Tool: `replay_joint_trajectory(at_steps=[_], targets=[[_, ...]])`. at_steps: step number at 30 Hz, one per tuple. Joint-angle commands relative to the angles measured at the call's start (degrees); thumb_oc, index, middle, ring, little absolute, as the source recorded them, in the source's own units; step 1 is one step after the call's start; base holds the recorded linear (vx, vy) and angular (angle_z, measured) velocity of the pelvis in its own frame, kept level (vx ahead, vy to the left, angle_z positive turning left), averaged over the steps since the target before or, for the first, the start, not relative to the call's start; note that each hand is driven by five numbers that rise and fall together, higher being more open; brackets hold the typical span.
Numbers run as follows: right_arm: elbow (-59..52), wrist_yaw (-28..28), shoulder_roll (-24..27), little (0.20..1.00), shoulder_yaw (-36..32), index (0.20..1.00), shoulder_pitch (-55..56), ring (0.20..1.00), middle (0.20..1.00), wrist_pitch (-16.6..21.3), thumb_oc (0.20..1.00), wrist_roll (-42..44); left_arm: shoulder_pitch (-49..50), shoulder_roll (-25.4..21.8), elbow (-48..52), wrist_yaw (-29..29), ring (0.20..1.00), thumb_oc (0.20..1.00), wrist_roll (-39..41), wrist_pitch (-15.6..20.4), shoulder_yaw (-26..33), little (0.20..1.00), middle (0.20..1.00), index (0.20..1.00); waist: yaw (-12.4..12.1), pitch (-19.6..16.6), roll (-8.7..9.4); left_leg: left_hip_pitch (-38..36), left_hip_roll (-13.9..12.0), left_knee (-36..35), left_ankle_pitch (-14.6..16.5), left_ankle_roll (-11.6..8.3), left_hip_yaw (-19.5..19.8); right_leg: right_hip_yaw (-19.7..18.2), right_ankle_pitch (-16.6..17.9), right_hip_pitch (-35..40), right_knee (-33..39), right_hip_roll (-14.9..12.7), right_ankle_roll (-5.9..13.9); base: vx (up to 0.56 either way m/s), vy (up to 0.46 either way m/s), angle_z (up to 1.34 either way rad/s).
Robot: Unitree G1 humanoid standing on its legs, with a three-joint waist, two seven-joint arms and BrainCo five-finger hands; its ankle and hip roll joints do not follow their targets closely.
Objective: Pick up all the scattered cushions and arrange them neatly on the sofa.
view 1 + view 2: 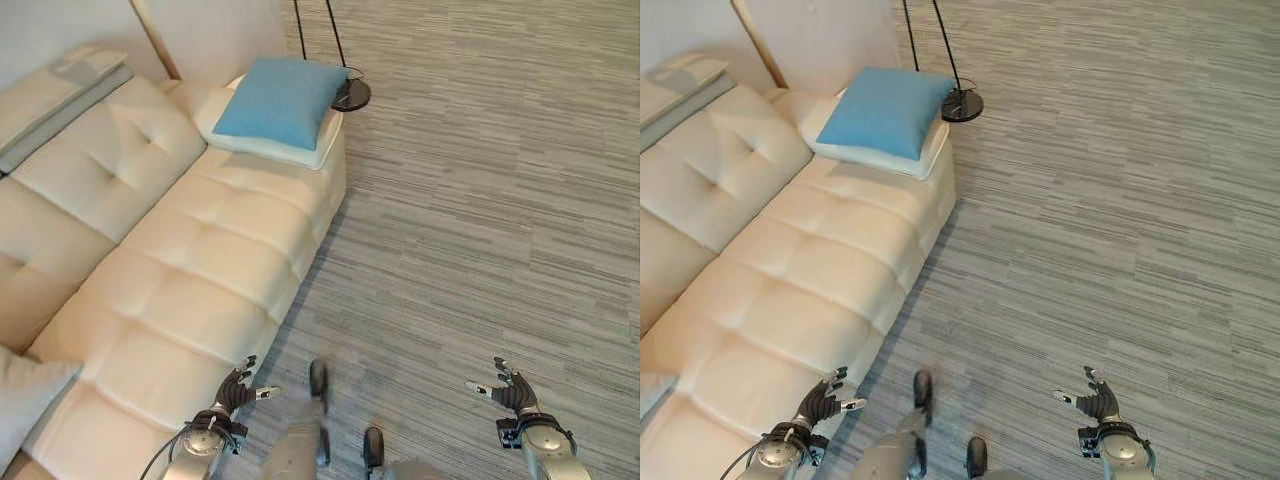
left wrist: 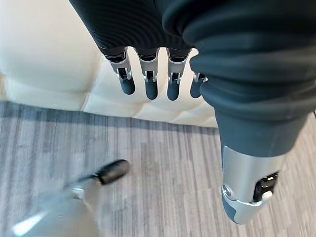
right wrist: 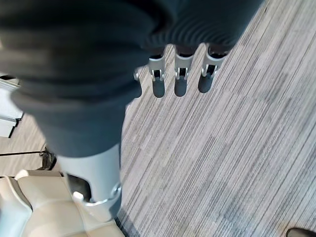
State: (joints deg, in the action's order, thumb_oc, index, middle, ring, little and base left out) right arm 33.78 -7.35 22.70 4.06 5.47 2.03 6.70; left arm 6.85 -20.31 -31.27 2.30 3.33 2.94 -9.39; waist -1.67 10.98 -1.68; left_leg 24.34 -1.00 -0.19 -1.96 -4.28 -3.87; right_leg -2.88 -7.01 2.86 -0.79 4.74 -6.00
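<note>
L hand [image 1: 232, 395] + R hand [image 1: 510, 392] wide, empty; blue cushion [image 1: 282, 100] at sofa [image 1: 200, 260] end.

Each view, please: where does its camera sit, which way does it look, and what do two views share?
Left eye view: head, looking down at the sofa, blue cushion and floor; left hand and right hand low.
Right eye view: the same scene, slightly shifted.
Left wrist view: along the left hand toward the sofa edge.
Right wrist view: along the right hand toward the floor.
Shared: sofa.
</note>
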Motion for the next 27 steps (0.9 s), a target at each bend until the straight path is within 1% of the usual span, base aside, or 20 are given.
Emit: replay_joint_trajectory(at_steps=[1, 3, 4, 5, 6, 7, 9, 10, 11, 13, 15, 17, 19, 20, 21, 22, 23, 24, 25, 27], targets=[[-5.9, 0.4, 0.9, 1.000, -1.0, 1.000, 0.8, 1.000, 1.000, 1.5, 1.000, -0.8, 2.1, -3.2, 4.3, 0.3, 1.000, 1.000, -1.0, 1.4, 1.7, 1.000, 1.000, 1.000, -2.1, -3.0, 3.39, 1.2, 0.7, 4.4, -7.7, 2.17, -1.3, -4.9, -3.4, 8.6, -3.3, -5.4, 10.24, 0.63, 0.204, -1.00], [-5.7, 0.9, 0.7, 1.000, -0.6, 1.000, 0.5, 1.000, 1.000, 1.6, 1.000, -1.5, 2.4, -3.1, 3.7, 0.6, 1.000, 1.000, -0.8, 1.4, 2.0, 1.000, 1.000, 1.000, -2.6, -3.8, 4.59, 0.8, 1.6, 7.0, -7.0, 3.25, -2.3, -4.8, 3.2, 6.6, -9.4, -8.4, 13.16, 0.59, 0.219, -1.11], [-6.2, 1.1, 0.3, 1.000, 0.0, 1.000, -0.4, 1.000, 1.000, 1.8, 1.000, -1.6, 2.2, -3.7, 3.7, 0.6, 1.000, 1.000, -0.1, 1.3, 2.4, 1.000, 1.000, 1.000, -2.5, -3.7, 5.10, -1.7, 1.2, 8.0, -4.7, 4.09, -4.6, -3.9, 10.5, 3.1, -17.3, -10.4, 15.67, 0.57, 0.220, -0.98], [-6.2, 1.0, -0.1, 1.000, 0.2, 1.000, -1.1, 1.000, 1.000, 2.0, 1.000, -1.3, 1.7, -3.9, 3.6, 0.8, 1.000, 1.000, 0.0, 1.3, 2.3, 1.000, 1.000, 1.000, -2.2, -3.3, 4.85, -3.7, 0.6, 7.7, -3.7, 4.45, -5.5, -2.8, 12.8, 0.0, -21.9, -10.7, 15.72, 0.50, 0.209, -0.73], [-6.4, 0.9, -0.5, 1.000, 0.4, 1.000, -1.7, 1.000, 1.000, 2.1, 1.000, -1.1, 0.9, -4.3, 3.3, 1.1, 1.000, 1.000, 0.0, 1.4, 2.3, 1.000, 1.000, 1.000, -1.7, -2.7, 4.39, -6.6, -0.2, 6.7, -2.3, 4.80, -6.2, -0.6, 12.9, -4.0, -25.3, -11.2, 15.50, 0.49, 0.205, -0.96], [-6.8, 0.8, -0.8, 1.000, 0.9, 1.000, -2.7, 1.000, 1.000, 2.4, 1.000, -0.6, -0.1, -4.9, 3.8, 1.6, 1.000, 1.000, 0.3, 1.8, 2.5, 1.000, 1.000, 1.000, -0.6, -1.6, 3.78, -11.3, -0.7, 6.1, 0.9, 5.06, -7.1, 6.2, 9.6, -8.7, -24.0, -13.3, 13.97, 0.50, 0.166, -0.89], [-6.8, 0.7, -0.5, 1.000, 0.8, 1.000, -3.7, 1.000, 1.000, 2.6, 1.000, -0.2, -0.4, -5.1, 4.1, 1.8, 1.000, 1.000, 0.6, 1.9, 2.8, 1.000, 1.000, 1.000, 0.3, -0.9, 3.15, -15.1, -1.2, 5.3, 3.2, 4.80, -7.4, 11.5, 5.8, -12.4, -20.6, -13.5, 13.06, 0.46, 0.060, -0.36], [-6.9, 0.5, -0.5, 1.000, 0.8, 1.000, -3.9, 1.000, 1.000, 2.5, 1.000, -0.1, -0.7, -5.0, 3.9, 1.9, 1.000, 1.000, 0.7, 1.9, 2.8, 1.000, 1.000, 1.000, 0.7, -0.6, 3.12, -16.7, -1.3, 5.3, 4.3, 4.55, -7.8, 13.5, 5.0, -13.8, -17.3, -13.9, 13.07, 0.49, -0.093, 0.11], [-6.7, 0.1, -0.2, 1.000, 0.8, 1.000, -4.6, 1.000, 1.000, 2.5, 1.000, 0.1, -1.2, -4.8, 3.0, 2.2, 1.000, 1.000, 0.7, 1.9, 3.0, 1.000, 1.000, 1.000, 1.2, 0.3, 3.55, -19.0, -1.2, 5.6, 6.1, 4.24, -8.2, 15.4, 6.9, -15.4, -10.7, -14.5, 13.80, 0.47, -0.166, 0.35], [-7.0, -0.2, 0.3, 1.000, 1.2, 1.000, -5.4, 1.000, 1.000, 2.2, 1.000, -0.3, -2.0, -4.4, 2.5, 2.7, 1.000, 1.000, 0.3, 2.2, 3.4, 1.000, 1.000, 1.000, 1.9, 1.2, 3.69, -22.0, -1.3, 5.2, 8.1, 2.78, -7.6, 15.1, 10.7, -19.3, -2.2, -15.4, 15.64, 0.45, -0.231, 0.45], [-7.4, -0.1, 0.5, 1.000, 1.5, 1.000, -5.3, 1.000, 1.000, 2.2, 1.000, -0.8, -2.1, -4.4, 2.6, 3.1, 1.000, 1.000, 0.3, 2.6, 3.7, 1.000, 1.000, 1.000, 2.2, 1.4, 3.38, -23.6, -2.0, 5.1, 9.4, 2.26, -7.3, 14.8, 11.7, -20.7, -0.3, -16.0, 16.30, 0.29, -0.190, 0.58], [-7.9, 0.2, 0.8, 1.000, 1.8, 1.000, -5.0, 1.000, 1.000, 2.1, 1.000, -1.7, -2.1, -4.1, 2.3, 3.4, 1.000, 1.000, 0.0, 2.7, 3.6, 1.000, 1.000, 1.000, 3.2, 1.3, 3.60, -27.2, -2.4, 5.1, 11.8, 1.39, -5.7, 10.2, 13.5, -22.4, -0.9, -16.6, 16.98, 0.43, -0.305, 0.59], [-7.8, 0.6, 0.8, 1.000, 2.0, 1.000, -4.8, 1.000, 1.000, 2.1, 1.000, -1.7, -1.7, -4.0, 2.2, 3.2, 1.000, 1.000, 0.0, 2.8, 3.6, 1.000, 1.000, 1.000, 3.4, 0.9, 3.92, -28.7, -2.7, 5.3, 12.8, 0.99, -5.5, 9.1, 14.5, -22.1, -1.5, -16.7, 16.95, 0.41, -0.330, 0.67], [-7.2, 1.0, 1.5, 1.000, 2.5, 1.000, -5.1, 1.000, 1.000, 2.0, 1.000, -2.1, -1.1, -3.6, 1.9, 3.1, 1.000, 1.000, 0.4, 2.9, 3.7, 1.000, 1.000, 1.000, 3.6, 0.2, 3.23, -29.8, -4.8, 7.2, 11.4, 0.16, -5.2, 9.5, 14.8, -22.3, -4.1, -16.4, 16.03, 0.41, -0.367, 0.68], [-7.1, 1.0, 1.6, 1.000, 2.5, 1.000, -5.1, 1.000, 1.000, 2.0, 1.000, -2.1, -1.1, -3.6, 1.9, 3.1, 1.000, 1.000, 0.4, 2.9, 3.7, 1.000, 1.000, 1.000, 3.7, 0.2, 3.14, -29.8, -4.9, 7.3, 11.4, 0.10, -5.1, 9.7, 14.7, -22.3, -4.2, -16.3, 15.99, 0.39, -0.412, 0.60], [-7.1, 1.1, 2.1, 1.000, 3.1, 1.000, -5.3, 1.000, 1.000, 2.2, 1.000, -2.4, -0.6, -3.2, 2.0, 3.2, 1.000, 1.000, 0.8, 2.9, 3.4, 1.000, 1.000, 1.000, 3.7, 0.0, 2.48, -29.7, -6.6, 9.7, 8.8, -0.55, -4.7, 9.5, 13.9, -21.6, -6.1, -15.2, 15.04, 0.31, -0.438, 0.33], [-7.9, 1.2, 3.3, 1.000, 3.2, 1.000, -5.2, 1.000, 1.000, 2.2, 1.000, -3.1, 0.0, -2.6, 2.1, 2.9, 1.000, 1.000, 1.2, 2.8, 3.3, 1.000, 1.000, 1.000, 3.3, 0.1, 1.71, -26.8, -9.2, 18.6, 3.9, -0.89, -4.0, 9.9, 11.7, -20.1, -7.8, -14.2, 13.27, 0.30, -0.439, 0.12], [-7.9, 1.2, 3.3, 1.000, 3.2, 1.000, -5.2, 1.000, 1.000, 2.2, 1.000, -3.1, 0.0, -2.6, 2.1, 2.9, 1.000, 1.000, 1.2, 2.7, 3.3, 1.000, 1.000, 1.000, 3.5, -0.1, 1.75, -26.4, -9.1, 18.7, 3.8, -0.92, -3.8, 10.0, 11.8, -20.2, -7.7, -14.3, 13.21, 0.33, -0.558, -0.45], [-7.8, 0.7, 3.9, 1.000, 2.7, 1.000, -4.9, 1.000, 1.000, 2.2, 1.000, -2.1, -0.5, -1.6, 1.4, 2.9, 1.000, 1.000, 2.0, 2.4, 2.6, 1.000, 1.000, 1.000, 3.3, 0.1, 1.72, -21.7, -11.2, 25.5, -0.9, -0.39, -4.3, 11.0, 8.9, -17.4, -7.9, -13.0, 10.67, 0.15, -0.275, -0.58], [-7.6, 0.2, 4.4, 1.000, 2.0, 1.000, -4.7, 1.000, 1.000, 1.8, 1.000, -1.8, -1.4, -1.3, 0.8, 2.6, 1.000, 1.000, 2.4, 2.3, 1.8, 1.000, 1.000, 1.000, 2.7, 0.1, 2.29, -18.5, -10.0, 26.5, 0.3, 0.51, -4.4, 11.2, 7.3, -14.9, -7.6, -12.4, 9.69, 0.25, -0.330, -0.53]])
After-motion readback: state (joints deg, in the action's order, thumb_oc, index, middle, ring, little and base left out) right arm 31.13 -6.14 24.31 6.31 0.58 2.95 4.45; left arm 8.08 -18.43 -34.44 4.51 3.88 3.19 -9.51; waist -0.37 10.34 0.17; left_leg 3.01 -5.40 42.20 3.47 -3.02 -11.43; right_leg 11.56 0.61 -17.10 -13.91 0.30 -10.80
